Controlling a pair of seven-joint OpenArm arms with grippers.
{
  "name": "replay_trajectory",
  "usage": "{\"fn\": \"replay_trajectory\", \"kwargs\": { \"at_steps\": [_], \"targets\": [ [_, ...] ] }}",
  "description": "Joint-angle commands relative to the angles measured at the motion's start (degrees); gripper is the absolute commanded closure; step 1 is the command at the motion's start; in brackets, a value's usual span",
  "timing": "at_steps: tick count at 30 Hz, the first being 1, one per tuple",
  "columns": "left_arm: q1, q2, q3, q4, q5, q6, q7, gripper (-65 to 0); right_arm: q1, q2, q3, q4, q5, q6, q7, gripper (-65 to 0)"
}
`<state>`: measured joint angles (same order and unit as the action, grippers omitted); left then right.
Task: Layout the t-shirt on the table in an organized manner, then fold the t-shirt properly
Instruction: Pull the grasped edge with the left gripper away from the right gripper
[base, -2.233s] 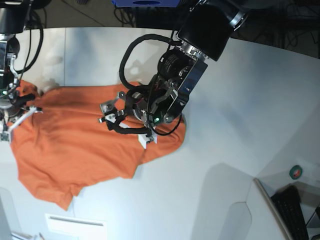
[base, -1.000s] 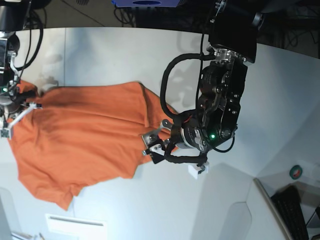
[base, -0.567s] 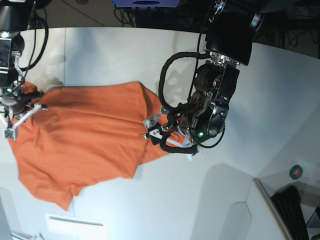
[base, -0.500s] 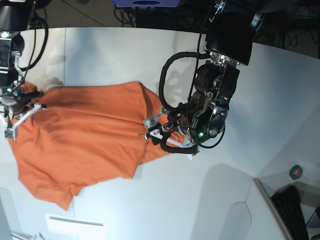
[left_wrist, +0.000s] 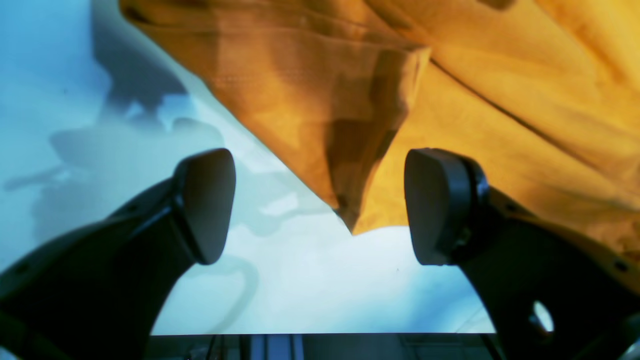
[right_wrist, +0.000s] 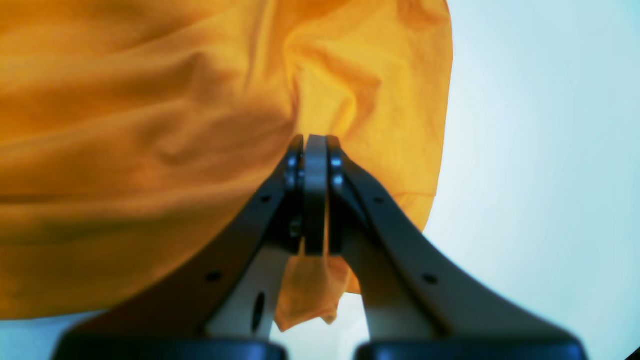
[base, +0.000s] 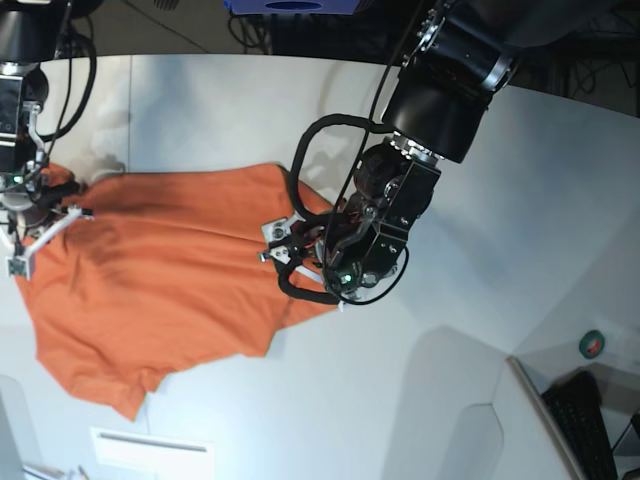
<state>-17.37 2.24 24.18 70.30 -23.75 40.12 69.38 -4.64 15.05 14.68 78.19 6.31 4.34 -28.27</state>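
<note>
Left gripper (left_wrist: 320, 205): jaws apart, nothing between the pads; a pointed corner of the t-shirt (left_wrist: 350, 150) lies on the table (left_wrist: 300, 280) just ahead of the gap, not yet taken. In the base view this gripper (base: 300, 262) hangs over the shirt's edge nearest the table's middle.

Right gripper (right_wrist: 315, 200): jaws together, clamped on a pinch of orange cloth; a small flap pokes out below the fingers. In the base view it (base: 30, 215) sits at the shirt's left end, by the picture's left border.

T-shirt (base: 170, 280) lies spread on the table (base: 520, 200) but skewed, with creases across the body, 1 edge curled under near the left gripper, the lower hem uneven.

Progress, as judged: layout is partly done; cloth is opened out, not squared. Left: grasp the free corner, pull taut against the right hold, flatten. No fold begun; all folding remains
</note>
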Motion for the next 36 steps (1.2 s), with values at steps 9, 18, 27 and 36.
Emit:
{"fn": "replay_trajectory", "kwargs": {
  "at_steps": [9,18,27,36],
  "targets": [
    [-5.36,2.2,4.78,-7.75,-0.12,-0.12,-2.53,-49.4,0.64,0.82,0.49,0.8,-0.11,-0.25,1.24,0.0],
    [-6.33,3.08,4.87,-9.07,0.14,-0.12,-2.7,-32.4,0.64,0.82,0.58,0.8,-0.11,-0.25,1.24,0.0],
    [-7.03,3.08,4.43,-12.32,0.14,-0.12,-2.79,0.0,0.64,0.82,0.58,0.8,-0.11,-0.25,1.24,0.0],
    [7.91,-0.79,-5.33,6.84,0.14,-0.12,-2.88,0.0,-2.08,0.82,0.4,0.88,-0.11,-0.25,1.24,0.0]
  ]
}}
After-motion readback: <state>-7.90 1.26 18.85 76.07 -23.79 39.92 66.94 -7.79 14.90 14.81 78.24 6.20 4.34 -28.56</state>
